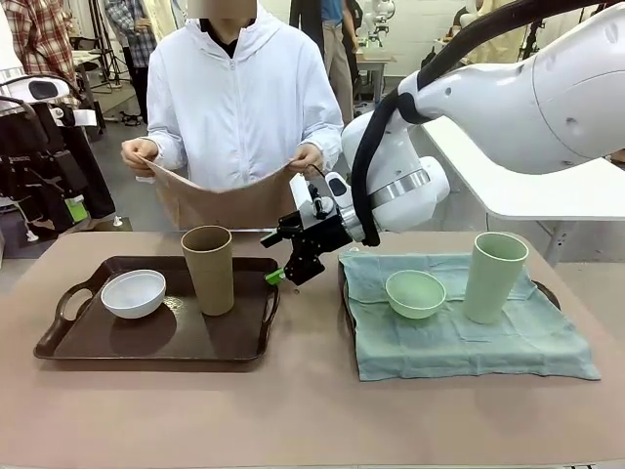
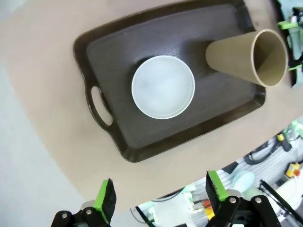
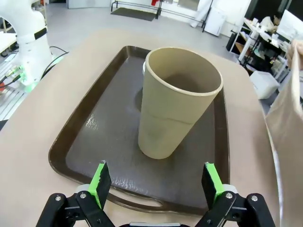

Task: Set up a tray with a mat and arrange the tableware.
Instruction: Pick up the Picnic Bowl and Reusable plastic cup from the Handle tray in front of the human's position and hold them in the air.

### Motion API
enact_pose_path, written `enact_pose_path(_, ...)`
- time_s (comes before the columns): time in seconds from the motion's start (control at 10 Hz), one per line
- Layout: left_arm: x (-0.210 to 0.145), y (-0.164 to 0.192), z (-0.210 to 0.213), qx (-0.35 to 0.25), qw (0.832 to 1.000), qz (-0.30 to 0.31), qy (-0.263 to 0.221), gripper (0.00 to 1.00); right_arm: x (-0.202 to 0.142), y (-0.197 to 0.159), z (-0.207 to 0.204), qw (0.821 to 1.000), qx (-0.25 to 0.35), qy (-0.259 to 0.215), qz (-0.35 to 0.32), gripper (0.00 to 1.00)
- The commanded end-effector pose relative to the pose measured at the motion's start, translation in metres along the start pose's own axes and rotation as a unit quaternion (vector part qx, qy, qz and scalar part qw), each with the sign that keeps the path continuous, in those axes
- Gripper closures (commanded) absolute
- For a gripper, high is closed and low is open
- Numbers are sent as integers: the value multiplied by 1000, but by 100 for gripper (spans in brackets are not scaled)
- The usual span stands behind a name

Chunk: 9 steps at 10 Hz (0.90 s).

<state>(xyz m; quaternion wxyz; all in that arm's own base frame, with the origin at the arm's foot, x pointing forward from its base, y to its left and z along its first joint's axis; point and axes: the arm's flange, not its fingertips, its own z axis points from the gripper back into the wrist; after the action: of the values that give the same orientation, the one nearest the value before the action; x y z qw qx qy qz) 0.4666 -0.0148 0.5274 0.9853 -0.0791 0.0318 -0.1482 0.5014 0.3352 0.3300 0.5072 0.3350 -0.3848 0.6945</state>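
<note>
Right wrist view: brown tumbler [image 3: 177,104] beyond pincer [image 3: 155,184]

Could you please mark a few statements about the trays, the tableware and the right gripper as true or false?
The brown tumbler stands on the dark tray beside the white bowl: true.
The mint bowl sits on a bare tray: false, it rests on a green mat.
The right gripper is shut on the brown tumbler: false, its jaws stand open, short of it.
The person holds a brown mat: true.
</note>
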Motion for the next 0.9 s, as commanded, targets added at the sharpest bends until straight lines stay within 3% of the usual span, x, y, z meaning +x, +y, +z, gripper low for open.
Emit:
enact_pose_path(0.0,0,2,-1,-11,1000,2,-1,0,-1,0,-2,1000,-1,2,-5,0)
enact_pose_path(0.1,4,-3,-2,44,994,80,-55,0,6,6,-2,1000,-2,3,-11,0)
enact_pose_path(0.3,7,-8,-31,123,973,175,-82,0,-4,8,-2,997,-6,-14,-71,0)
enact_pose_path(0.5,5,-8,-52,131,964,211,-91,0,-17,2,-18,992,-8,-32,-124,0)
enact_pose_path(0.8,11,1,-70,103,970,211,-63,0,-19,-1,-51,992,18,-37,-118,0)
